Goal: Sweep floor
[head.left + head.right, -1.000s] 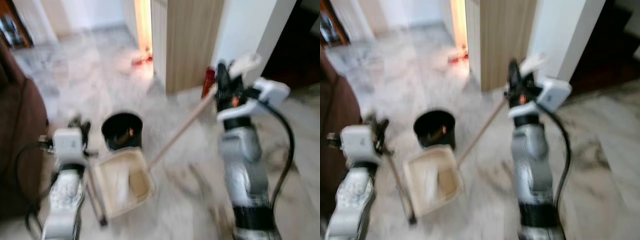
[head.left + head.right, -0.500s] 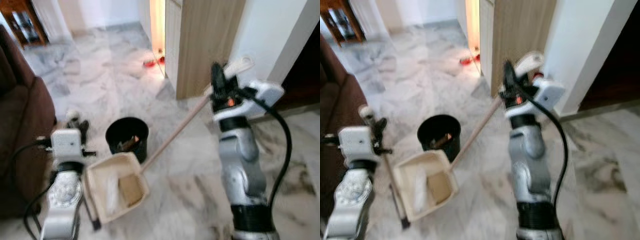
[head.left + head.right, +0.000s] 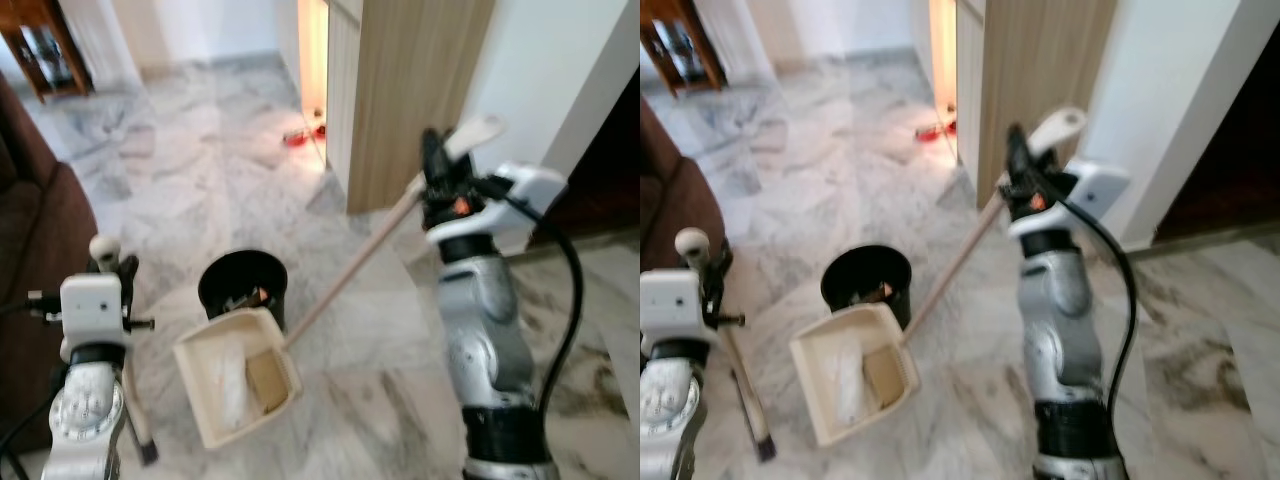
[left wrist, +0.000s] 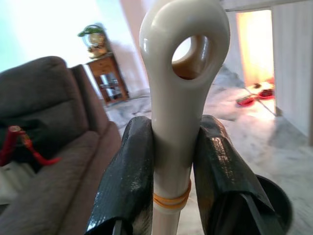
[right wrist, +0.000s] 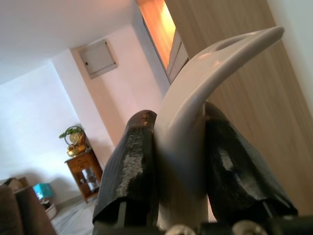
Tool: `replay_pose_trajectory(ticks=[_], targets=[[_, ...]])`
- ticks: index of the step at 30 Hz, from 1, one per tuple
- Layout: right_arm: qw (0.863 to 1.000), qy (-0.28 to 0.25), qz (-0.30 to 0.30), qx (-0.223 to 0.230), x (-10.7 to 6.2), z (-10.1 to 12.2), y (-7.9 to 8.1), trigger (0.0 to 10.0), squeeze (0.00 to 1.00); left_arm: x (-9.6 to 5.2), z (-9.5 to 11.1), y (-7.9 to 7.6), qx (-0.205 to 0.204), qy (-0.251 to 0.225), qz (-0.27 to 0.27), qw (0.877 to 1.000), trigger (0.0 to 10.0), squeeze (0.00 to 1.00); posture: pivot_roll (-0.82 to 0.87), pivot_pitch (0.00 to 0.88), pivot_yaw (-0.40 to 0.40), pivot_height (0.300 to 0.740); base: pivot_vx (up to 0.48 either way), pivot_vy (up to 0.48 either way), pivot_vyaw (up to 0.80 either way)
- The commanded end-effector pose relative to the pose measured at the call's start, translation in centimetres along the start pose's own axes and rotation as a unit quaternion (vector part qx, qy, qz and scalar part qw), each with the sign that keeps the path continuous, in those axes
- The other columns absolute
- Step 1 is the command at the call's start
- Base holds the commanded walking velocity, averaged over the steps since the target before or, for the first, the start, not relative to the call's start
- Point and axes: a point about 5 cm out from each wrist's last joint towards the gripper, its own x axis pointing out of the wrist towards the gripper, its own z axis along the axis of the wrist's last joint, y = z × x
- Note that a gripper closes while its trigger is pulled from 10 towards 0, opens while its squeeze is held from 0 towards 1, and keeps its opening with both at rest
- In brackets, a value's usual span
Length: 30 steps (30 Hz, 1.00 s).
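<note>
Closest to me, the left gripper (image 4: 168, 196) clamps the cream broom handle (image 4: 178, 98) just below its looped end, the stick slanting to the marble floor (image 3: 340, 400). The cream dustpan (image 3: 238, 375) sits beside it, paper inside, touching a black bin (image 3: 243, 285). Its long handle (image 3: 350, 270) rises to the right gripper (image 5: 178, 166), closed around the curved grip. Beyond stands a wooden partition (image 3: 415, 90).
</note>
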Motion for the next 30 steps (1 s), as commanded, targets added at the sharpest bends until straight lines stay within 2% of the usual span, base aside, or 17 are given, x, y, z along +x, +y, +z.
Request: replay_pose_trajectory(ticks=[1,4,9,13,30], targets=[[0.999,-0.035,0.026,0.008,0.7,1.4,1.5,10.0,0.0,-0.1,0.8,0.6,0.011,-0.015,0.004,1.0,10.0,0.0,0.04,0.07,0.013,0.74,0.349,0.0,0.0],[0.999,-0.035,0.03,0.006,0.8,1.5,1.6,10.0,0.0,-0.8,0.5,0.8,0.015,-0.007,0.006,1.0,10.0,0.0,0.04,0.072,0.01,0.74,0.345,0.0,0.0],[0.999,-0.029,0.035,0.0,0.9,1.5,1.7,10.0,0.0,-1.0,0.6,0.8,0.015,-0.003,0.008,1.0,10.0,0.0,0.05,0.075,0.007,0.74,0.346,0.0,0.31],[0.999,-0.028,0.037,0.002,0.8,1.4,1.7,10.0,0.0,-0.8,0.7,0.7,0.02,-0.006,0.009,1.0,10.0,0.0,0.05,0.074,0.007,0.74,0.347,0.0,0.51],[0.999,-0.032,0.035,0.011,0.8,1.5,1.7,10.0,0.0,0.1,1.0,0.5,0.014,-0.017,0.005,1.0,10.0,0.0,0.04,0.035,0.017,0.74,0.353,0.0,0.0]])
